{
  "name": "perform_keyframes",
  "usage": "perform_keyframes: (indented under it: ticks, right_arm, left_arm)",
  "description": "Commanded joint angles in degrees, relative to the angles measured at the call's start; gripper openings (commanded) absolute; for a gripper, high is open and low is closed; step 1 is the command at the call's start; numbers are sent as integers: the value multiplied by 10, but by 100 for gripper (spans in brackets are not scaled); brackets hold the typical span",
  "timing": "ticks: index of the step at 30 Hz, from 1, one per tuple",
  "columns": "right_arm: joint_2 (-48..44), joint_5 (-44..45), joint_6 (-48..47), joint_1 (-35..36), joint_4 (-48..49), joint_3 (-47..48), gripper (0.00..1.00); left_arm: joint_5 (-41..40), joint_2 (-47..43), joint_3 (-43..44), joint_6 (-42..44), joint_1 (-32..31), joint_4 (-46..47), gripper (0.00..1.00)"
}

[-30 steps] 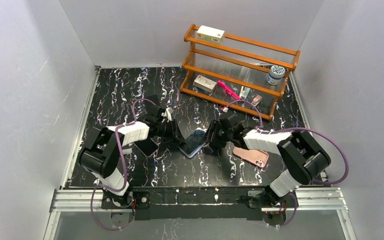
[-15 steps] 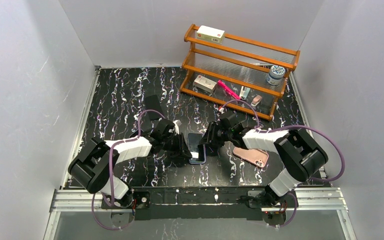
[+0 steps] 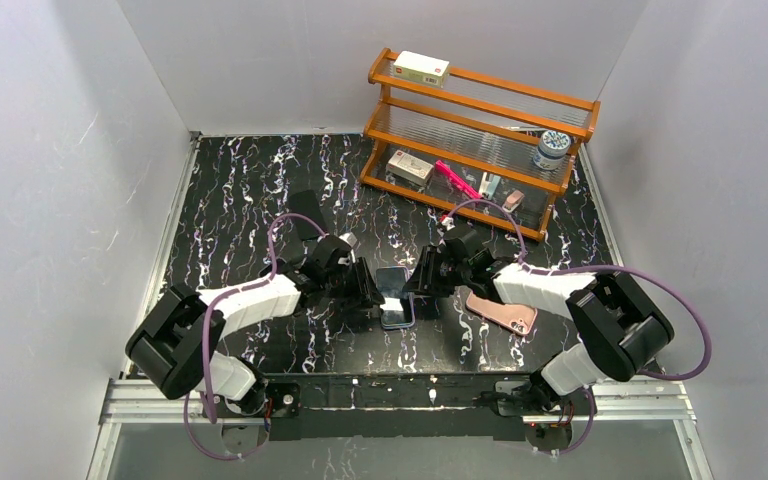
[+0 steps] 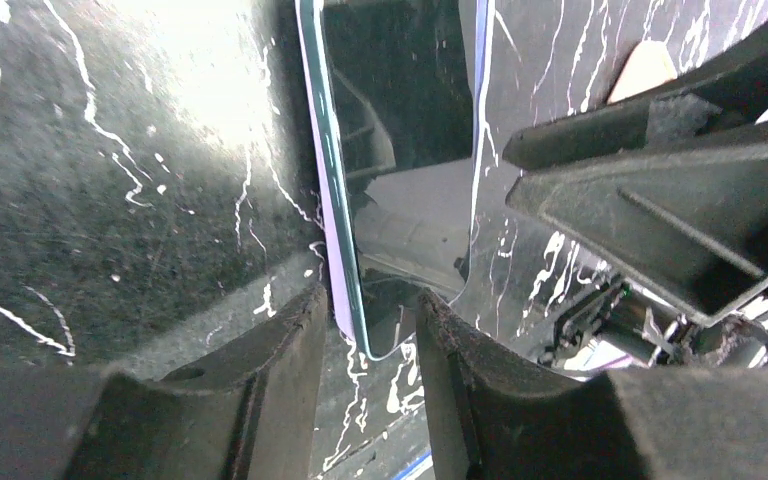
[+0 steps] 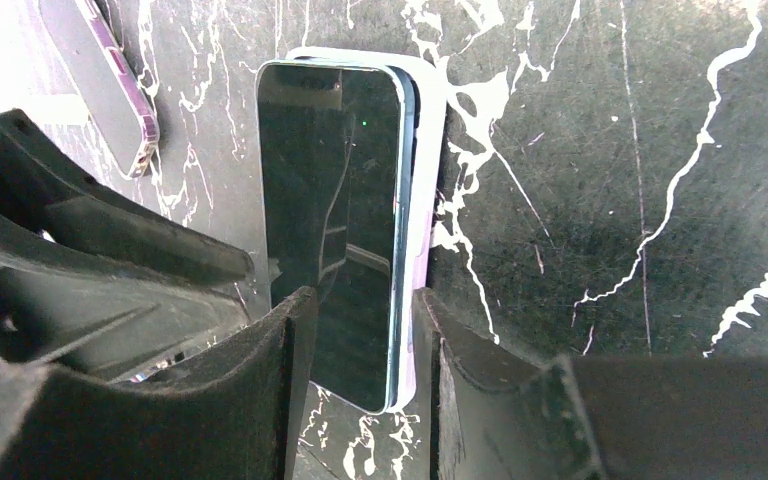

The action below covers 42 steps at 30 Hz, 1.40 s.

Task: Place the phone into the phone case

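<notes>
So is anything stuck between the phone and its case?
Nothing visible is. The phone already lies directly on the pale phone case, slightly off to one side, so the case's edge shows along it.

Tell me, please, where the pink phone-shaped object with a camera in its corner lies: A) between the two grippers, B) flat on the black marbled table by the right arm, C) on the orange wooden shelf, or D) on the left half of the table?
B: the pink phone-shaped object lies flat on the black marbled table, partly overlapped by the right arm in the overhead view and well clear of the orange wooden shelf.
</notes>
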Motion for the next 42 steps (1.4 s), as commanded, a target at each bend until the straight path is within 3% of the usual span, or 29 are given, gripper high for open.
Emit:
perform_keyframes:
  ticks: [1,5,13,17,25,34,39,42]
  right_arm:
    - [-13,5,-11,2,-7,-8,47]
    - [-5,4,-11,-3,4,-5,47]
    - [43,-37,-10,-35,51,10,45]
    - [67,-48,-11,-35,65,21,39]
    - [105,-82,-8,-35,111,28,36]
    - [125,-135,-3,-35,166,22,34]
    - [92,-106,-6,-37,129,17,36]
    - [87,-137,14,-44,165,4,36]
  left_arm:
    - [-77,-12,34,27,1,-62,36]
    - [-60,13,29,14,8,2,31]
    - [-64,64,57,53,10,24,25]
    - [-53,81,68,67,9,35,22]
    - [-14,94,57,77,9,84,7]
    - [10,106,32,59,7,119,8]
    - [-19,70,29,59,7,59,14]
    - [-21,67,22,61,7,50,15]
